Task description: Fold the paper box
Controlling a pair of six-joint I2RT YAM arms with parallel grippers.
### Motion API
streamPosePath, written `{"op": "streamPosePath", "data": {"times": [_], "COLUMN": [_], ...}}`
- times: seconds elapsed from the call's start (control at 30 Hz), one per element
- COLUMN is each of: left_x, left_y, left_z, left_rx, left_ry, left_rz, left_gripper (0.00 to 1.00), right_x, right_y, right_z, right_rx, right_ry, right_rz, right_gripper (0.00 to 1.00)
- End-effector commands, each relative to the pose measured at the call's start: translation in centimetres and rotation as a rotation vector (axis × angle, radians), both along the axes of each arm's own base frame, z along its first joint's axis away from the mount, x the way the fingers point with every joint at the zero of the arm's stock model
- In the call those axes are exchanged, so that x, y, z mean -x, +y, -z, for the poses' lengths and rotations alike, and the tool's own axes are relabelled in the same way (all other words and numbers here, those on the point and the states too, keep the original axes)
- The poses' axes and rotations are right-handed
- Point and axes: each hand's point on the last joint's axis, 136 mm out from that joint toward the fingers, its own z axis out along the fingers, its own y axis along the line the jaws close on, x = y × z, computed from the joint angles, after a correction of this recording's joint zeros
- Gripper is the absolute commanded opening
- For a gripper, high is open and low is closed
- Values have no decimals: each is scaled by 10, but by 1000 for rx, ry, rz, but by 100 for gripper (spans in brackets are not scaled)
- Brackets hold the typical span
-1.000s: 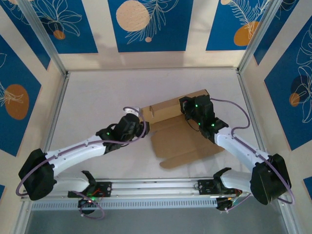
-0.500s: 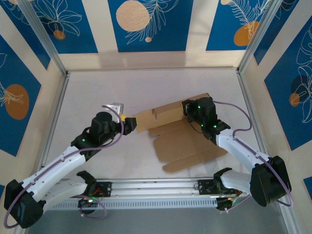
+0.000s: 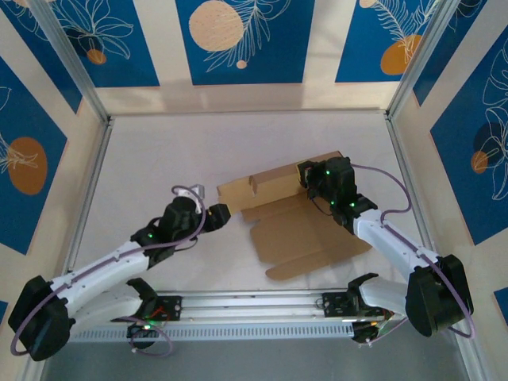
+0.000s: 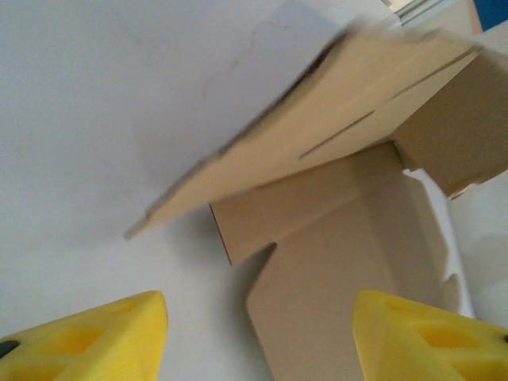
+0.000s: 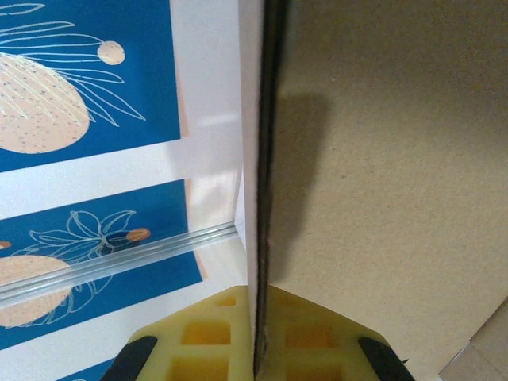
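Note:
The paper box [image 3: 305, 238] is a brown die-cut cardboard sheet lying flat right of the table's middle, with its far long flap [image 3: 270, 185] standing up. My right gripper [image 3: 311, 179] is shut on the right end of that flap; in the right wrist view the cardboard edge [image 5: 266, 159] runs straight into the closed yellow pads [image 5: 258, 341]. My left gripper [image 3: 219, 214] hovers open just left of the raised flap's left end, touching nothing. In the left wrist view its yellow fingertips [image 4: 103, 333] frame the flat panel [image 4: 341, 270] beneath the raised flap [image 4: 333, 135].
The white table [image 3: 159, 167] is fenced by aluminium posts and rails [image 3: 87, 198] with blue-and-cream patterned walls [image 3: 238, 40] behind. A metal rail [image 3: 254, 305] carrying the arm bases runs along the near edge.
My left gripper moved away from the flap's left end, drew back to the left while opening wider, then came forward and nearer again. The right gripper kept its hold; the box shifted slightly.

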Motion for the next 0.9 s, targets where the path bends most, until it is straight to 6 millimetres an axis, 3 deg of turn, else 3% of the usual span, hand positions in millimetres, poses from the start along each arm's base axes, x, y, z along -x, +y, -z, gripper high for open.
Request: {"op": "streamPosePath", "data": {"times": [0.0,0.23,0.43,0.57,0.67,0.87], "left_x": [-14,-39,-53,-59,-66,-78], "left_y": [-14,-50,-37,-33,-44,-57], "left_z": [-15,13,45,45,38,28], "left_rx": [271,297,126,105,116,114], "left_ry": [48,62,71,42,18,-29], "left_rz": [-165,-193,-269,-289,-258,-220], "left_gripper": [64,64,63,61,55,33], "right_x": [-10,-18,-16,-14,-13,-11], "right_y": [1,8,8,9,10,18], "right_z": [-15,-29,-38,-43,-42,-45], "right_rx": [-76,-131,-148,-155,-160,-153], "right_ry": [-37,-42,-59,-70,-71,-87], "right_rz": [40,59,55,51,50,29], "right_gripper": [3,3,3,3,3,0]}}
